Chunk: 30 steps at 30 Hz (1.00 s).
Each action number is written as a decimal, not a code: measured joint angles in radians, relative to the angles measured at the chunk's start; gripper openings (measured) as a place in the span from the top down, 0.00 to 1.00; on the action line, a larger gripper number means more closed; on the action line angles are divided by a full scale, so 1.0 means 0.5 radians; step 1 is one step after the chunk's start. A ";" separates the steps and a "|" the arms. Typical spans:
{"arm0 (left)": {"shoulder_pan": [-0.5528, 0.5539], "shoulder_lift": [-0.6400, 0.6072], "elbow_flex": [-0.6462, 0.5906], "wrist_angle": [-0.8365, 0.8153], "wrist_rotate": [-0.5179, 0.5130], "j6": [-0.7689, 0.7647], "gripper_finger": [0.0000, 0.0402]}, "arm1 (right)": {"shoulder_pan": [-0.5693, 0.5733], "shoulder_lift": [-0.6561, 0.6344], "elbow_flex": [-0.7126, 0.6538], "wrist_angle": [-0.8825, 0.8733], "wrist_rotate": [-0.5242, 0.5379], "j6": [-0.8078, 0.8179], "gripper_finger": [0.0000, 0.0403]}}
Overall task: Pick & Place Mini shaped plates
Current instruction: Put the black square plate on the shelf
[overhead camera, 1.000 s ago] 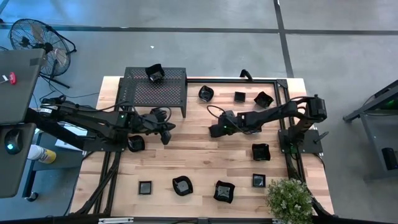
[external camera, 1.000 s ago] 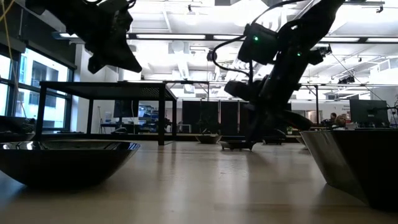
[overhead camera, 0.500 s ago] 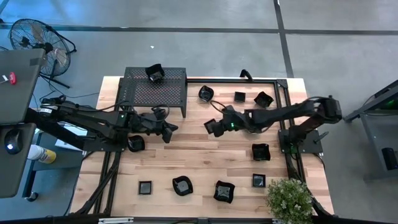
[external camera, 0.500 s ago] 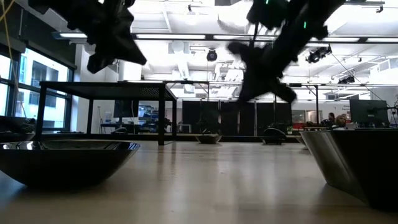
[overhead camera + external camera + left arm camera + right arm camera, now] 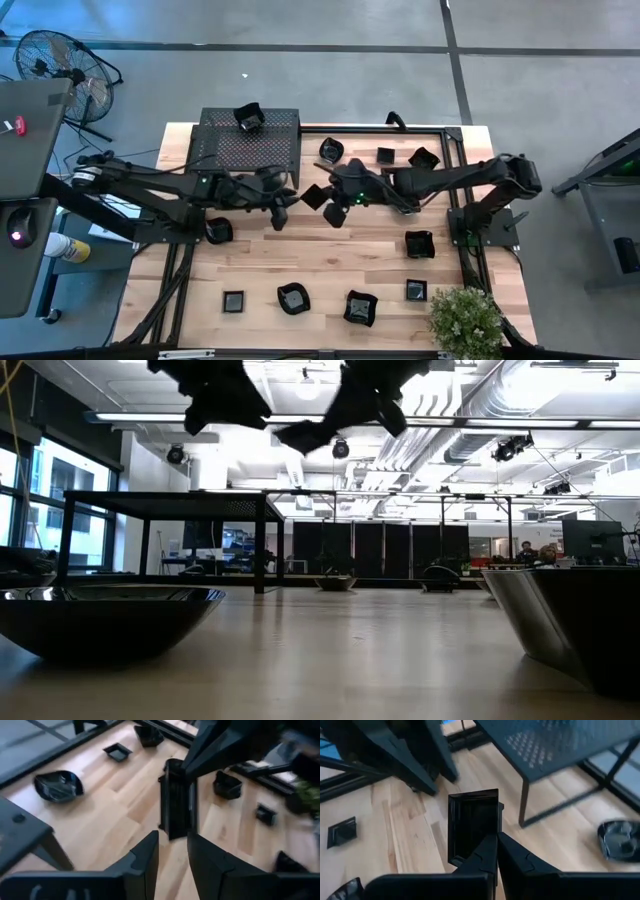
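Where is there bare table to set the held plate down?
Bare wood lies mid-table, between the two grippers above and the front row of plates. The back strip by the rack is crowded. The right gripper holds a square plate; the left gripper faces it.

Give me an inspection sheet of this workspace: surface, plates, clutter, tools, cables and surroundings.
Surface: wooden table, bare between the items.
Job's things: one square plate held on edge above the table by the right tool; one plate on the rack; others scattered along the table's far and near edges.
Clutter: black perforated rack at the far left; potted plant at the near right corner.
Tools: right tool shut on the square plate; left tool open, facing that plate.
Cables: some run along both arms.
Surroundings: floor fan left of the table.
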 joint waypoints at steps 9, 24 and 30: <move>0.000 0.134 0.166 -0.091 -0.151 0.094 0.77 | 0.006 0.025 0.056 -0.007 -0.007 -0.116 0.99; 0.002 0.123 0.169 -0.172 -0.087 0.054 1.00 | 0.036 0.025 0.056 0.080 -0.001 -0.148 0.98; 0.112 -0.024 0.168 -0.290 -0.013 -0.052 1.00 | 0.036 0.019 0.056 0.104 0.010 -0.145 0.89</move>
